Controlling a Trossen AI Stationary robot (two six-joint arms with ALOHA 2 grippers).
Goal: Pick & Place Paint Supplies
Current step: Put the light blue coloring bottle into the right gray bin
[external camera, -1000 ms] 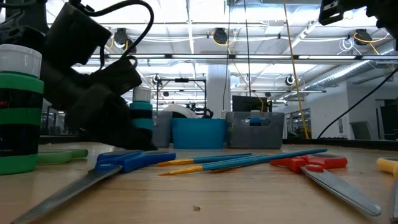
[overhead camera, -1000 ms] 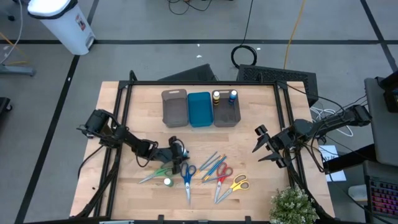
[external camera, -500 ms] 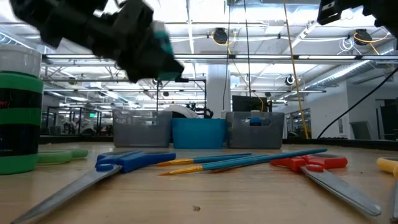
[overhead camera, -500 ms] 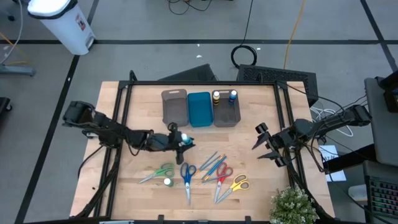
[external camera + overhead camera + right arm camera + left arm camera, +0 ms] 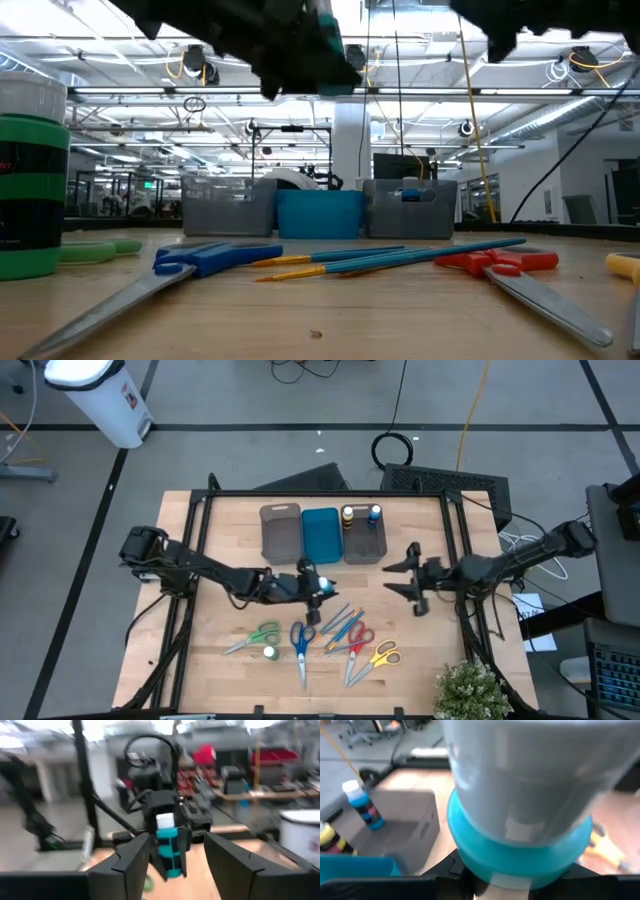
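A small teal bottle with a white cap hangs in the air over the table's middle, held by my left gripper (image 5: 312, 584), which is shut on it. The right wrist view shows the bottle (image 5: 167, 851) upright. My right gripper (image 5: 392, 578) is open and level, just right of the bottle, fingers pointing at it without touching. On the table lie green scissors (image 5: 255, 637), blue scissors (image 5: 300, 640), red scissors (image 5: 356, 640), yellow scissors (image 5: 381, 655), thin brushes (image 5: 340, 622) and a green bottle (image 5: 269, 652). My left gripper pinches the bottle's teal body (image 5: 169, 862) between its two fingers, below the white cap (image 5: 520, 775). The fingers come level from the table's left. The bottle is lifted clear of the table and stands upright in the hold.
Three trays stand in a row at the far edge: grey (image 5: 280, 532), blue (image 5: 321, 535) and grey (image 5: 364, 545). The right-hand grey tray holds a yellow bottle (image 5: 348, 513) and a blue bottle (image 5: 374, 513). A potted plant (image 5: 470, 690) sits at the near right corner.
My left gripper has lifted the teal bottle off the table beside the scissors and carried it up and toward the table's right, to below the trays. My right gripper has moved toward the table's left, closer to the bottle.
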